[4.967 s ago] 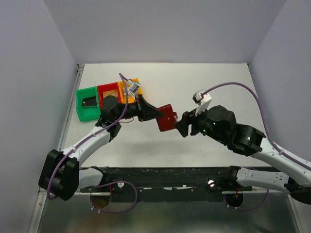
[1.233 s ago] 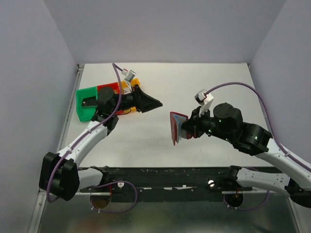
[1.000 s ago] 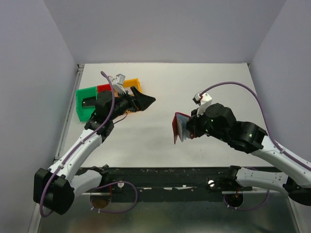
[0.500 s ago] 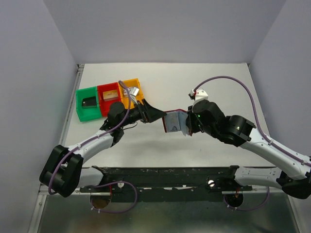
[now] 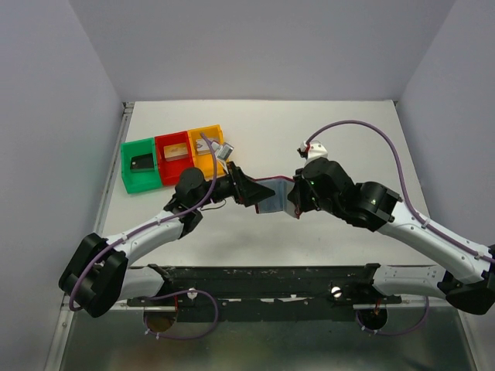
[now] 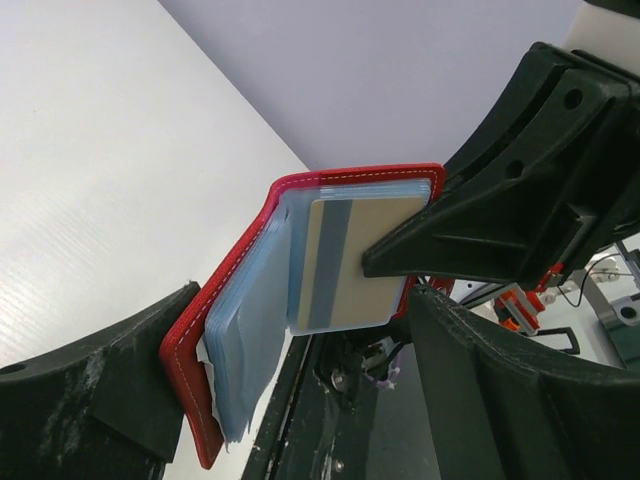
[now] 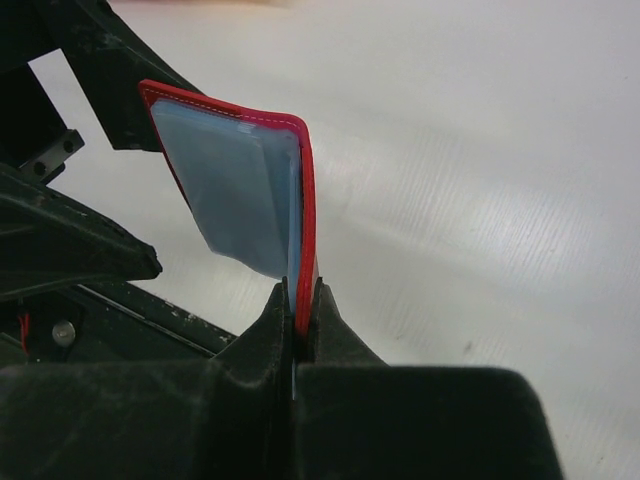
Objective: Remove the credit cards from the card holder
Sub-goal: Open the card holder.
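Red wallet (image 5: 267, 193) is hanging clear of the desk (image 5: 332, 131), between the two arms. Right claw (image 7: 297, 320) is pinching one cover edge with its jaws fully closed on it. The blue sleeves are fanning open toward the left arm.

Change over the last second: left claw (image 6: 300, 400) was already reaching in close to the wallet, jaws open. Now it is in at the wallet, jaws wide open and straddling it, gripping nothing. The wallet has also been turned from edge-on to facing the left claw.

A gold card (image 6: 350, 262) is showing in the front sleeve, and the left wrist view is framing it near centre. Green bin (image 5: 138, 142) is holding a black card (image 5: 141, 162) and red bin (image 5: 172, 137) a tan card (image 5: 176, 152). Orange bin (image 5: 206, 129) is too small to call.

My read: a drop-off is done and the next pull is starting. The task is partway through, with at least the gold card still to come out. The jaws need to be landing on the card, not the sleeve.
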### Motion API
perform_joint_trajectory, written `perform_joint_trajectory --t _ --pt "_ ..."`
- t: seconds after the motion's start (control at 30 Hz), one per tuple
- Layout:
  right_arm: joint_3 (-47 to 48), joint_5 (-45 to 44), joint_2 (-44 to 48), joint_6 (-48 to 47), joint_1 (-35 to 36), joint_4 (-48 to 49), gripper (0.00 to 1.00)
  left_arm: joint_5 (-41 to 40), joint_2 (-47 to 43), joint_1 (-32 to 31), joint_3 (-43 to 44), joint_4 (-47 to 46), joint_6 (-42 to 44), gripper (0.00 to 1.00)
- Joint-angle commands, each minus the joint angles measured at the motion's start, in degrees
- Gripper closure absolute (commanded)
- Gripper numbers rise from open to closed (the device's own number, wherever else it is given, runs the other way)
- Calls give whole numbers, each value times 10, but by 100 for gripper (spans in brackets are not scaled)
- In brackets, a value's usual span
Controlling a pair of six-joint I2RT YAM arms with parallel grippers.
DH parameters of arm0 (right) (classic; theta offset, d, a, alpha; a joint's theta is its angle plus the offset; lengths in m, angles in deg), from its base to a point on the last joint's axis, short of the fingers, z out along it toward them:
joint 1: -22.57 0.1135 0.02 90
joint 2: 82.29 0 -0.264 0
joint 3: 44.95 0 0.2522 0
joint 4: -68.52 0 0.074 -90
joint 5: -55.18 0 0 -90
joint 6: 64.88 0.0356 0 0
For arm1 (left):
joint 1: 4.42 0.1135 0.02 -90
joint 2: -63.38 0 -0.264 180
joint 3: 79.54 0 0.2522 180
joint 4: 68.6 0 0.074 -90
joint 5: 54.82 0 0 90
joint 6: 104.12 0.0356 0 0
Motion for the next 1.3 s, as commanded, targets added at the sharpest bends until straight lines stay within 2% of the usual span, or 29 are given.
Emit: perform_joint_trajectory --t 0.0,0.23,0.47,0.87,1.03,1.17,1.27 --pt "-9 32 17 19 -12 30 100 10 -20 -2 -11 -21 17 12" --pt "-44 64 45 24 -31 62 100 -1 -55 -2 1 42 57 22" --pt "-95 134 81 35 -75 114 100 -9 -99 -2 9 101 93 26" --pt "-173 318 121 63 -130 253 100 1 -122 -1 22 133 128 52" --pt "-191 358 128 72 -146 283 100 0 -142 -2 29 163 149 52" --pt "-207 399 131 77 -159 310 100 -2 -164 -2 37 188 166 38" --pt "-229 442 130 89 -177 353 100 1 -181 -2 43 202 176 33"
